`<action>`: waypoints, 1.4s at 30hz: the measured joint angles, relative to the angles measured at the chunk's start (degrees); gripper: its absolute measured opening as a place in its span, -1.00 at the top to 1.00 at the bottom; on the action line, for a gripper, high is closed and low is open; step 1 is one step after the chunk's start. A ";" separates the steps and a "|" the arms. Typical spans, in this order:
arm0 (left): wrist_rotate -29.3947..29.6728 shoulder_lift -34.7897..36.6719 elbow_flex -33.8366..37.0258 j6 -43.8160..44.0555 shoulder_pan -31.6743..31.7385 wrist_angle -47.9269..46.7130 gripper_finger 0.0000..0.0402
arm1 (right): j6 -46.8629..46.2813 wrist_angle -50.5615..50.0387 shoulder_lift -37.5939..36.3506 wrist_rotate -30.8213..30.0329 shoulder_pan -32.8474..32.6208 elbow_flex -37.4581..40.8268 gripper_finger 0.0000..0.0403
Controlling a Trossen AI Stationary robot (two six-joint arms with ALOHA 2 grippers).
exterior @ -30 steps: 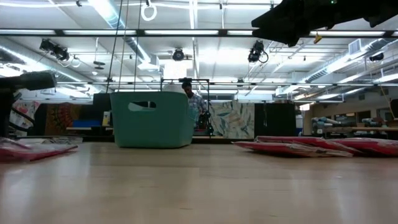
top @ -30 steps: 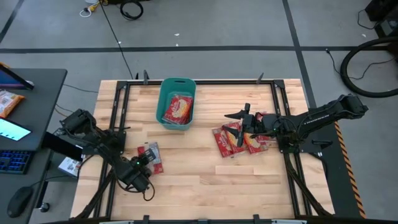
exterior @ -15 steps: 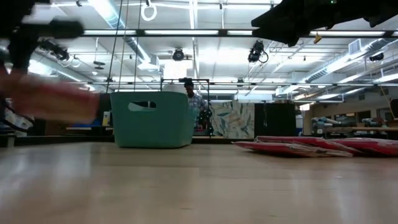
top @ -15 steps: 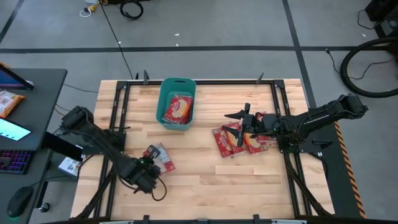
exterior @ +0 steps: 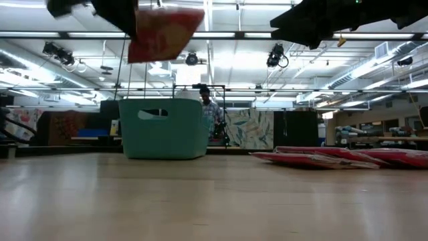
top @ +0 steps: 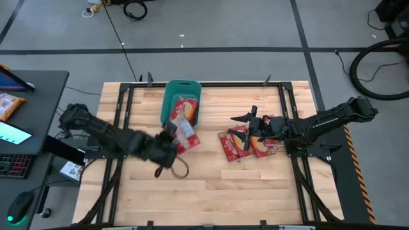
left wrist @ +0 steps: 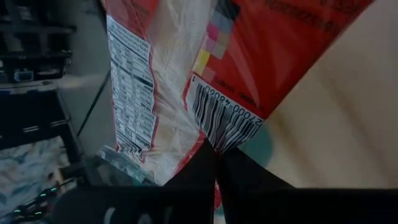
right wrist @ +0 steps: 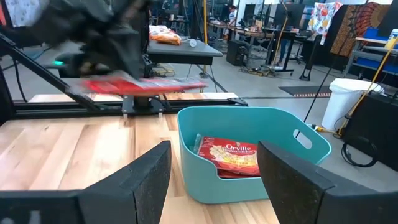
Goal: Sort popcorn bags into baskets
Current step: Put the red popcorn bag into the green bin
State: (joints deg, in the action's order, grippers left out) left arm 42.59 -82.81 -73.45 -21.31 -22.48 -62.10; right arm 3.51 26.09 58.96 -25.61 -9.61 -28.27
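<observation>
The left gripper (top: 171, 136), fingers clamped on a popcorn bag (top: 182, 133), is now carrying it off the bench (top: 211, 185), nearing the teal basket (top: 167, 105) at the far edge. The right gripper (top: 246, 119), fingers apart, is hovering over the remaining bags (top: 239, 144).

The wooden desk (top: 211, 179) stands on a grey concrete floor (top: 223, 25) crossed by dark lines. Long ceiling lights (exterior: 200, 35) run overhead. A dark side table (top: 38, 96) holds a keyboard (top: 13, 165). Far off, a person (exterior: 208, 110) stands near patterned wall hangings (exterior: 251, 128). A white bin (right wrist: 345, 99) sits nearby.
</observation>
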 joint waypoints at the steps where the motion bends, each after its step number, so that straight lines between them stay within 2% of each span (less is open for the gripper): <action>1: -0.85 0.05 0.74 -3.31 2.20 0.35 0.96 | 0.02 -0.02 0.00 0.00 0.00 0.00 -0.20; 5: -5.97 0.05 4.72 -17.04 11.58 2.56 0.96 | 0.16 -0.02 0.00 0.20 0.00 0.00 -0.20; 7: -6.75 -0.01 6.36 -23.53 15.99 3.52 0.96 | 0.60 0.00 0.00 0.20 0.00 0.00 -0.20; 9: -7.49 0.01 7.16 -28.51 20.39 4.86 0.96 | 0.79 -0.04 0.00 0.20 0.00 0.00 -0.20; 12: -12.10 -0.01 7.34 -35.59 26.36 6.27 0.95 | 1.21 -0.03 0.00 0.20 0.00 0.00 -0.20; 20: -15.59 -0.52 7.36 -56.74 37.85 17.32 0.95 | 1.26 -0.04 0.00 0.20 0.00 0.00 -0.20; 25: -17.18 -1.52 7.34 -63.60 42.40 16.94 0.84 | 1.25 -0.06 0.00 0.20 0.00 0.00 -0.20; 30: -16.69 -2.83 7.36 -62.52 43.26 13.72 0.52 | 1.22 -0.30 0.00 0.21 0.02 0.00 -0.20; 35: -15.63 -2.28 6.11 -49.97 39.88 14.57 0.25 | 1.01 -1.60 0.00 0.17 0.04 0.00 -0.20; 37: -19.10 -0.75 4.99 -41.13 38.99 15.15 0.21 | 0.33 -2.45 0.00 -0.12 0.04 0.02 -0.20; 40: -29.55 2.23 4.78 -26.59 39.16 15.28 0.21 | -3.09 -5.64 0.10 -2.10 0.04 0.02 -0.20; 42: -33.09 4.22 5.02 -20.11 39.31 15.42 0.25 | -3.82 -7.22 1.05 -4.50 0.04 0.02 -0.20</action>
State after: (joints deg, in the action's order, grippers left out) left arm 9.51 -78.60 -68.43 -41.42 16.84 -46.68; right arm -0.31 18.86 60.01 -30.11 -9.56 -28.25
